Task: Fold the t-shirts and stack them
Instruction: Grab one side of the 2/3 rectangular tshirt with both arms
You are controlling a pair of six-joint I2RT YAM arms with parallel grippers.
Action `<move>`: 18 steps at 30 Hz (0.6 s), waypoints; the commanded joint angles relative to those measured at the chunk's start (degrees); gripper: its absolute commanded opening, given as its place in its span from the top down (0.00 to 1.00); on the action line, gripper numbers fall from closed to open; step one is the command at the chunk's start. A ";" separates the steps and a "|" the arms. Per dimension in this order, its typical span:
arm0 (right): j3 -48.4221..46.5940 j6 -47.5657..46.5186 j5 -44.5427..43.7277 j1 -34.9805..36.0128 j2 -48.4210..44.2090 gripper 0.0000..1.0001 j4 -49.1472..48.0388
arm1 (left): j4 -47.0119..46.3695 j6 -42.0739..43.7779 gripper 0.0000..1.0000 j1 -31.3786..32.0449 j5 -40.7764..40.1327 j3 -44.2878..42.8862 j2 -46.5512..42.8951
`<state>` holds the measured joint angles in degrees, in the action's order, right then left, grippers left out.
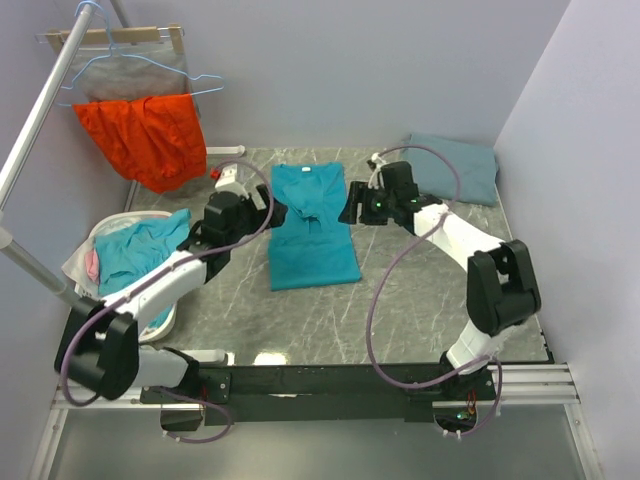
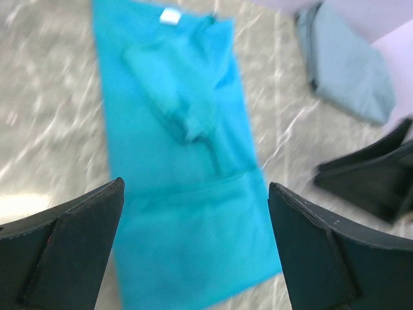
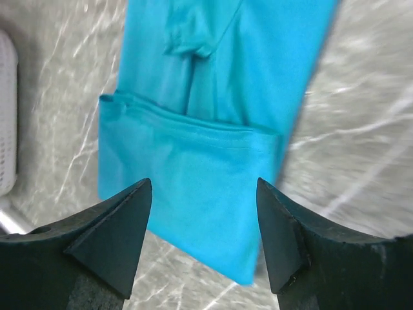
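Teal t-shirt (image 1: 312, 225) lies flat mid-table, folded into a narrow strip. Long axis runs near-to-far, collar and white label (image 2: 170, 17) at the far end. Grey-blue t-shirt (image 1: 455, 165) sits folded in the far right corner, well apart. Left gripper (image 1: 275, 212) and right gripper (image 1: 350, 205) flank the strip's far half, one per side, both spread wide and holding nothing. Bare table (image 1: 420, 310) near and right of the strip. Basket (image 1: 100, 240) at the left edge.

— Any writing, brand or number to read here?
— None. The teal t-shirt (image 2: 184, 187) carries a small white neck label (image 2: 170, 17), but it is too blurred to show any words
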<state>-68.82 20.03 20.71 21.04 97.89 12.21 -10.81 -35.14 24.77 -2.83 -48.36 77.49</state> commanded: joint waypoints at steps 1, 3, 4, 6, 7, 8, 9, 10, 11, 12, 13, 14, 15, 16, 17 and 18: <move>4.30 -2.98 -5.07 -2.66 -4.10 0.28 4.75 | 5.80 -1.33 0.02 0.19 -2.09 6.42 -4.80; 7.55 -3.07 -4.80 -3.46 -5.16 0.28 4.23 | 5.63 -2.48 0.03 0.19 -1.13 10.38 -7.69; 8.77 -3.07 -4.11 -3.81 -6.29 0.28 4.05 | 5.19 -3.61 0.03 0.10 -0.86 11.78 -8.75; 11.42 -2.89 -3.31 -4.60 -7.27 0.28 3.62 | 3.70 -4.59 0.03 0.19 0.36 15.65 -11.91; 13.08 -2.72 -2.18 -4.78 -8.14 0.28 3.27 | 3.17 -5.37 0.02 0.10 0.72 17.93 -12.71; 13.79 -2.37 -1.56 -5.04 -8.58 0.28 3.00 | 2.73 -5.64 0.03 0.19 1.07 18.82 -13.41; 14.49 -2.28 -0.94 -5.13 -9.02 0.28 2.65 | 2.20 -5.91 0.03 0.19 1.94 19.61 -14.73; 15.89 -2.10 -0.41 -5.13 -9.64 0.28 2.39 | 1.93 -6.43 0.03 0.19 2.21 21.18 -15.26; 16.52 -1.75 0.29 -5.13 -9.99 0.28 2.12 | 1.50 -6.70 0.03 0.19 2.39 21.90 -15.79; 17.13 -1.49 0.73 -5.22 -10.17 0.28 1.51 | 1.14 -7.05 0.03 0.19 2.39 22.69 -16.58; 18.18 -1.31 1.17 -5.22 -10.26 0.28 1.16 | 0.27 -7.66 0.03 0.10 3.52 24.17 -16.93; 18.71 -0.70 2.31 -5.13 -10.26 0.28 0.80 | -0.09 -8.02 0.03 0.19 3.97 24.88 -17.20; 19.24 -0.35 2.93 -5.22 -10.26 0.28 -0.16 | -0.53 -8.37 0.03 0.19 4.23 25.41 -17.55; 20.20 0.26 3.46 -5.13 -10.17 0.28 -0.69 | -1.57 -8.89 0.03 0.19 5.45 26.64 -17.55; 20.65 0.53 3.98 -5.22 -10.08 0.28 -1.13 | -2.02 -9.07 0.04 0.19 5.90 27.17 -17.55; 21.00 0.71 4.86 -5.22 -9.82 0.28 -2.00 | -2.46 -9.51 0.04 0.10 6.25 27.61 -17.29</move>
<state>-49.32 19.25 21.91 16.08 89.84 14.37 -8.64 -42.11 24.77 0.10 -22.74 60.95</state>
